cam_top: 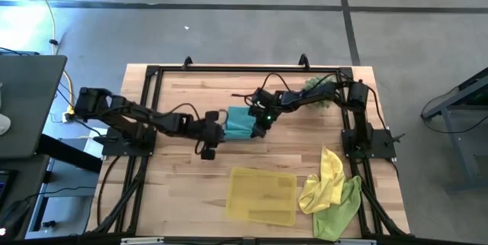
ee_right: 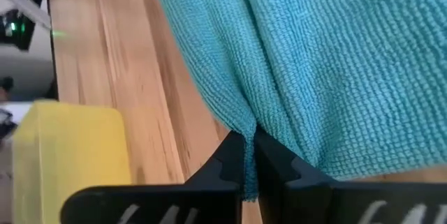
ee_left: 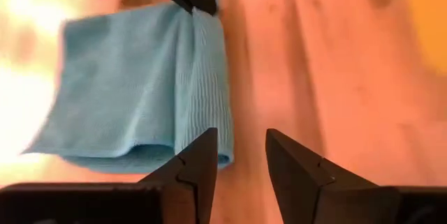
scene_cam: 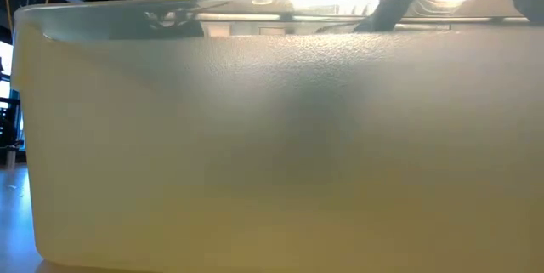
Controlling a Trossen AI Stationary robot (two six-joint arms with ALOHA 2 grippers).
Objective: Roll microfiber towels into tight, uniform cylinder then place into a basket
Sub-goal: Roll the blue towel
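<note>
No legible text, label, brand, number or sign is found in any view; none can be read on the towels, basket, arms or desk.

On the table (cam_top: pixel 183 191), seen from above, the towel being worked (cam_top: pixel 239 122) lies near the centre. The left gripper (cam_top: pixel 217 132) is just at its 9 o'clock side, and the right gripper (cam_top: pixel 255 128) touches its 3 o'clock edge. The basket (cam_top: pixel 263 195) stands at 6 o'clock from this towel, near the front edge of the table. Two other towels (cam_top: pixel 329 191) lie in one heap just at 3 o'clock of the basket. A plant (cam_top: pixel 316 87) sits at 2 o'clock, near the back right corner.
</note>
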